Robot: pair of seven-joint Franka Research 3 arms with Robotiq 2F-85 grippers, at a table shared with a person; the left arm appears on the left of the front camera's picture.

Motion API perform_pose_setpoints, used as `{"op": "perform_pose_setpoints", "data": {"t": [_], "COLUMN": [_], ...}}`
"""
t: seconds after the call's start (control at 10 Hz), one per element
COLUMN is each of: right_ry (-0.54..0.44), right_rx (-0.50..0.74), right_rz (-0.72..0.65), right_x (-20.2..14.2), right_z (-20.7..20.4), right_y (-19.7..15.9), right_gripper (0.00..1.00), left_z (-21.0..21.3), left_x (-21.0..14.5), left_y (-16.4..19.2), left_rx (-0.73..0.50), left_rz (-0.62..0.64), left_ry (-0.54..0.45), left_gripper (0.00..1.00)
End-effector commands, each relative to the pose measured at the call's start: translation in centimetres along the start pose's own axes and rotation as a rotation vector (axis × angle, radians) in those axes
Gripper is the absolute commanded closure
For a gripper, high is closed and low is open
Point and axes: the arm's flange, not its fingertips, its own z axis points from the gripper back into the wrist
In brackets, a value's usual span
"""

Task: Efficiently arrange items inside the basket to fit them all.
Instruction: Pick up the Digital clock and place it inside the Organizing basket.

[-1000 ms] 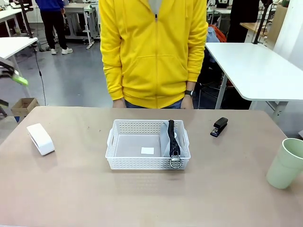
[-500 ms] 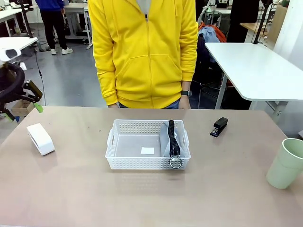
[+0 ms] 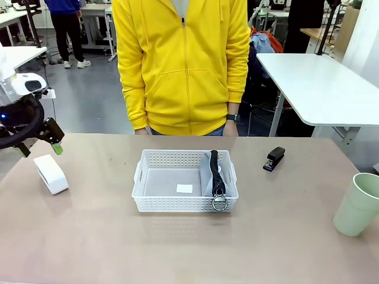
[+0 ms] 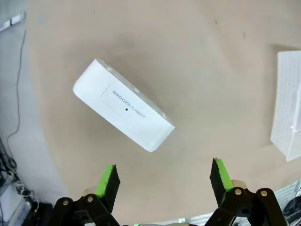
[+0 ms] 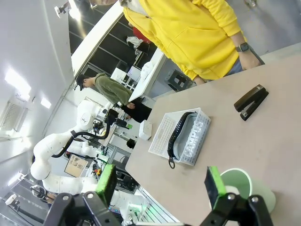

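The white basket (image 3: 160, 180) sits mid-table with the grey pouch (image 3: 214, 174) standing on edge along its right wall, ring toward me. On the table at far left lies the flat white box (image 3: 50, 173). My left gripper (image 3: 40, 148) hovers open just above it; in the left wrist view the box (image 4: 123, 112) lies beyond the open gripper (image 4: 163, 178), apart from the pads. The black stapler (image 3: 274, 158) rests right of the basket, and the pale green cup (image 3: 358, 204) stands at the right edge. My right gripper (image 5: 160, 183) is open and holds nothing, with the cup (image 5: 244, 188) beside its right finger.
A person in a yellow hoodie (image 3: 180, 65) stands at the far edge, hands down behind the table. A small white label (image 3: 185, 189) lies on the basket floor. The basket's corner (image 4: 288, 108) shows at the right of the left wrist view.
My left arm has swung down and right into view, arriving over the white box. The person shifted slightly left. The items on the table have stayed put.
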Motion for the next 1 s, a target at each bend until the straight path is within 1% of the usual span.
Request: {"op": "perform_pose_setpoints", "data": {"t": [0.0, 0.4, 0.5, 0.6, 0.7, 0.8, 0.9], "right_ry": [-0.016, -0.016, -0.016, -0.016, -0.016, -0.016, -0.016], "right_rx": [0.016, 0.016, 0.016, 0.016, 0.016, 0.016, 0.016], "right_rz": [0.027, 0.027, 0.027, 0.027, 0.027, 0.027, 0.027], "right_x": [0.4, 0.4, 0.4, 0.4, 0.4, 0.4, 0.4], "right_z": [0.1, 0.1, 0.1, 0.1, 0.1, 0.1, 0.1], "right_y": [0.1, 0.1, 0.1, 0.1, 0.1, 0.1, 0.1], "right_gripper": [0.0, 0.0, 0.0, 0.0, 0.0, 0.0, 0.0], "left_z": [0.8, 0.6, 0.3, 0.0, -0.2, -0.6, -1.1], "left_x": [0.4, 0.3, 0.9, 0.6, 0.3, 0.0, 0.2], "left_y": [0.2, 0.3, -0.2, -0.7, -0.9, -0.9, -0.9], "left_rx": [0.01, -0.001, 0.037, 0.03, 0.104, 0.107, 0.11], "left_rz": [0.042, 0.025, 0.334, 0.491, 0.708, 0.747, 0.742], "left_ry": [-0.016, -0.014, 0.069, 0.126, 0.068, 0.089, 0.077], "left_gripper": [0.0, 0.0, 0.0, 0.0, 0.0, 0.0, 0.0]}}
